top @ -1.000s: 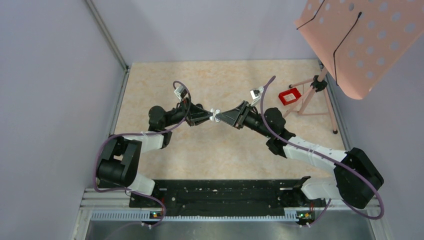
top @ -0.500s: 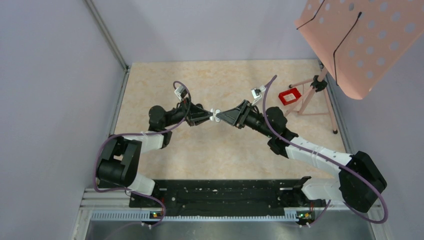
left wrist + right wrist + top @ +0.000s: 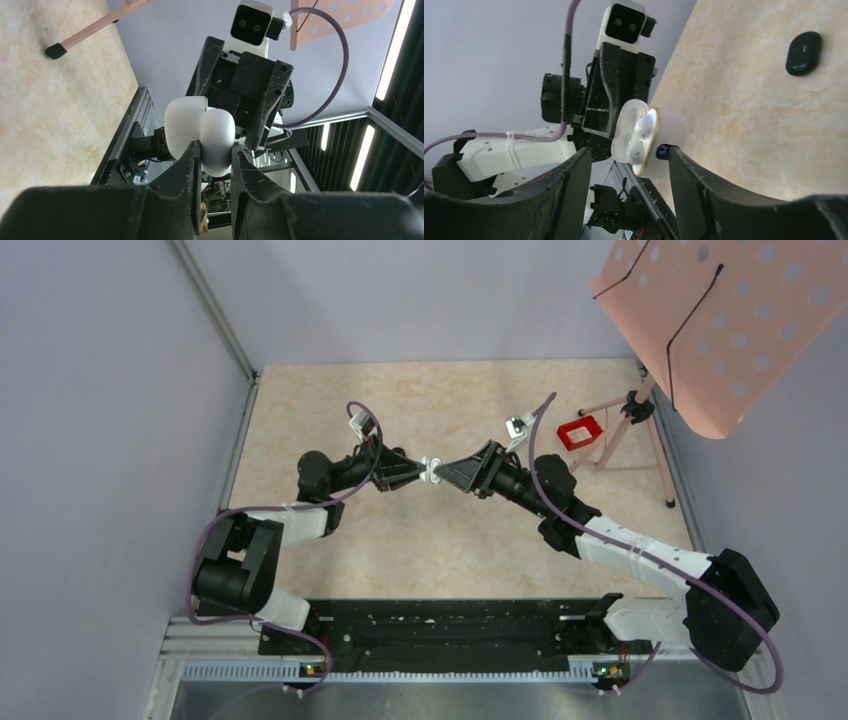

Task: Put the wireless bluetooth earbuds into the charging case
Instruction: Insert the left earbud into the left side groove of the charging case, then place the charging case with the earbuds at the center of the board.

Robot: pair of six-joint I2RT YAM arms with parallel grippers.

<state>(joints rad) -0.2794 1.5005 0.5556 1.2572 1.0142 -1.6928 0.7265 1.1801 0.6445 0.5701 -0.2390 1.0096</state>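
Over the middle of the beige marbled worktop point(image 3: 440, 390), the overhead view shows us the left gripper point(image 3: 416, 473) and the right gripper point(image 3: 449, 472) meeting nose to nose. The white glossy charging case point(image 3: 433, 469) sits between them. Near the worktop's right edge we see a small red open box point(image 3: 580, 431) beside the leg of a pink perforated board on a stand point(image 3: 720, 320).

From the left wrist we see the left jaws almost closed, pinching the case's hinged lid, with its rounded base toward the worktop side.

From the right wrist we see the right jaws spread wide, straddling the open case and gripping nothing. One finger touches the base beside a small lit display point(image 3: 663, 150), and the other stands off from the lid. Two white stemmed earbuds point(image 3: 638, 136) sit inside the case. A black oval pod point(image 3: 804, 52) lies flat on the worktop, well apart.
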